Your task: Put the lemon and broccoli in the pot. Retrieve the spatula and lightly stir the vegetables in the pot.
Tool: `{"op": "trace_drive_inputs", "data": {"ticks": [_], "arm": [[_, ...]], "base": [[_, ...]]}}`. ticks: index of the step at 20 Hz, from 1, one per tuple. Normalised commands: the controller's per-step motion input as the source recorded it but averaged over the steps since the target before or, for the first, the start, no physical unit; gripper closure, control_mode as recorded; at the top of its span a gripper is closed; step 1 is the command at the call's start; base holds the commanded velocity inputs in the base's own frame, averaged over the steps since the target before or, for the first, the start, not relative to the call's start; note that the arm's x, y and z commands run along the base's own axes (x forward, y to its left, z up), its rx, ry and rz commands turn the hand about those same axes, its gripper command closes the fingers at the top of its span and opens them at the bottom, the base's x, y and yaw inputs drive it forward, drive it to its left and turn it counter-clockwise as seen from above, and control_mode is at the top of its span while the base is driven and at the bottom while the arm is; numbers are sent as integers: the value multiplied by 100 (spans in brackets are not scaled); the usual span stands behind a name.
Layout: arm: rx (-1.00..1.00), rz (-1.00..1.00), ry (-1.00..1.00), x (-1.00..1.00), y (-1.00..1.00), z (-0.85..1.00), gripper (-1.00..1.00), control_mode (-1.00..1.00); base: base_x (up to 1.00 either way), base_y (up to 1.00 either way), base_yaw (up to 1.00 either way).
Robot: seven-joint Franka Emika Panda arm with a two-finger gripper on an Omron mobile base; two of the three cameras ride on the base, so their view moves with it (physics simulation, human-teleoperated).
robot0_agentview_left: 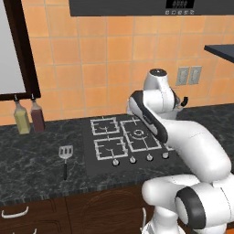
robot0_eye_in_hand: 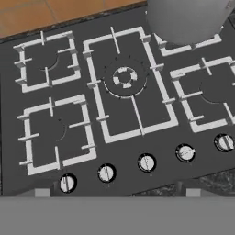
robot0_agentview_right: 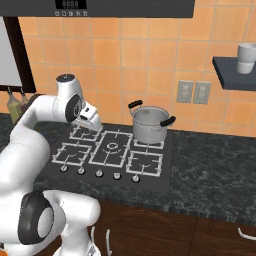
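Gripper [robot0_eye_in_hand: 114, 193] open, empty, above hob [robot0_eye_in_hand: 124, 105]; pot [robot0_agentview_right: 149, 125] back-right

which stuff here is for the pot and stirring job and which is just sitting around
For the job:
pot
spatula

Just lying about:
two bottles
white cup on the shelf
stove knobs
wall outlets

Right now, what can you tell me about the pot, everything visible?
The pot is a shiny steel cylinder with two dark side handles and no lid. It stands upright on the stove's back right burner, by the tiled wall. Its inside looks grey; what it holds cannot be made out. Nothing but the grate touches it. The hand view shows its side wall.
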Motion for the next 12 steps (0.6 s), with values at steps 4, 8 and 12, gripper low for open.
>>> {"op": "trace_drive_inputs", "data": {"ticks": [4, 8, 12], "arm": [[0, 3, 9, -55, 100, -49, -100, -100], [0, 3, 14, -19, 100, -51, -100, -100], [0, 2, 24, 0, 100, -46, -100, -100]], "base": [[0, 0, 0], [0, 0, 0], [0, 0, 0]]}}
